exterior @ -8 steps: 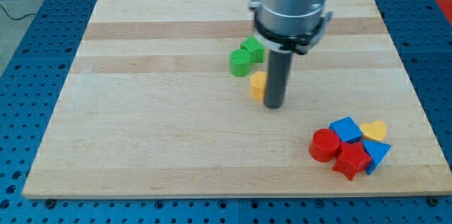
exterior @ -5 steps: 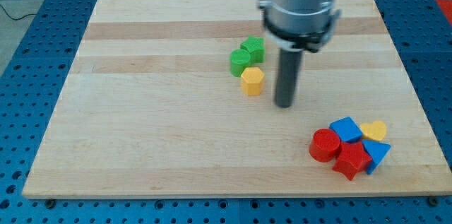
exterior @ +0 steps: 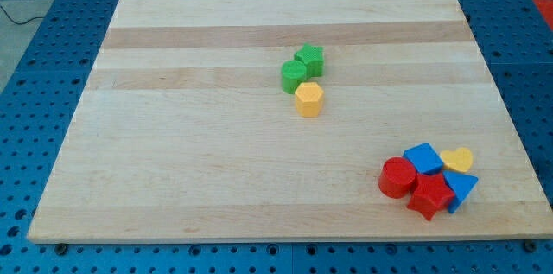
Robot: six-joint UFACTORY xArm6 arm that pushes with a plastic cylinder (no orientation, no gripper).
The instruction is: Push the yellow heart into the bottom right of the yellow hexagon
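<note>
The yellow hexagon (exterior: 308, 98) sits near the middle of the wooden board (exterior: 190, 153), just below two green blocks. The yellow heart (exterior: 458, 159) lies at the view's lower right, at the right edge of a cluster of red and blue blocks and touching the blue cube (exterior: 423, 158). It is far from the hexagon, to its lower right. My rod and its tip do not show in the view.
A green cylinder (exterior: 294, 75) and a green star-like block (exterior: 309, 59) touch each other just above the hexagon. A red cylinder (exterior: 397, 177), a red star-like block (exterior: 430, 195) and a blue triangle (exterior: 461, 189) are bunched beside the heart.
The arm and rod, which stood just right of the yellow hexagon, moved right and then left the view. The hexagon has moved a little to the left; no other block has moved.
</note>
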